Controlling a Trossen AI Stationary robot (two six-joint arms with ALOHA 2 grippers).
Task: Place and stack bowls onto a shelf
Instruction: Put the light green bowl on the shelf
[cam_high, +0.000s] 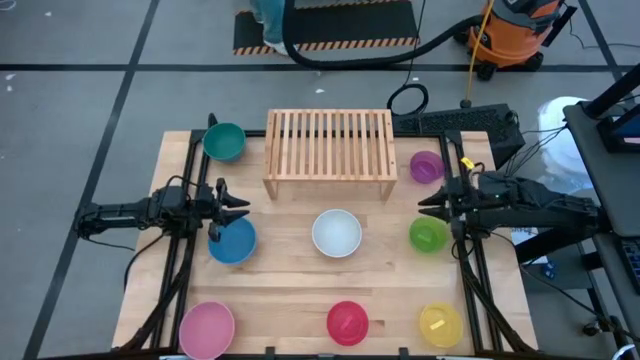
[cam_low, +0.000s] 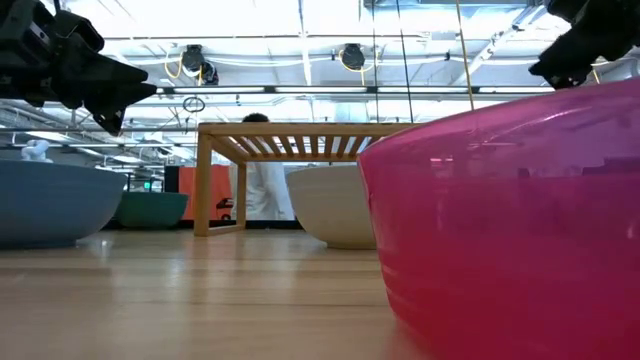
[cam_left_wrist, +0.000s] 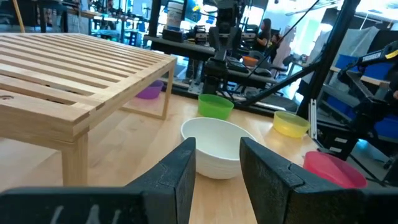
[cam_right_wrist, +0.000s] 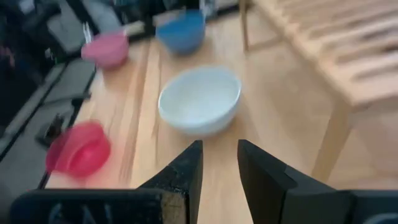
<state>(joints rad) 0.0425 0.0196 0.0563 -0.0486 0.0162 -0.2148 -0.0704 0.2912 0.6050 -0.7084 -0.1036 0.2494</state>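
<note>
Left claw (cam_high: 243, 207) open, empty, above blue bowl (cam_high: 232, 241). Right claw (cam_high: 424, 205) open, empty, above green bowl (cam_high: 428, 235). Shelf (cam_high: 329, 150) bare.

You've got bright, even light here, coming from ceiling strips that blow out to white across the upper part of the low view. On the table (cam_high: 290, 280) shadows are soft and short. The red bowl (cam_low: 510, 230) sits so close to the low camera that it's soft-edged and picks up pale glare on its rim. Your right wrist view is smeared all over: the white bowl (cam_right_wrist: 200, 99) and pink bowl (cam_right_wrist: 106, 48) look blurred. The left wrist view stays crisp.
</note>
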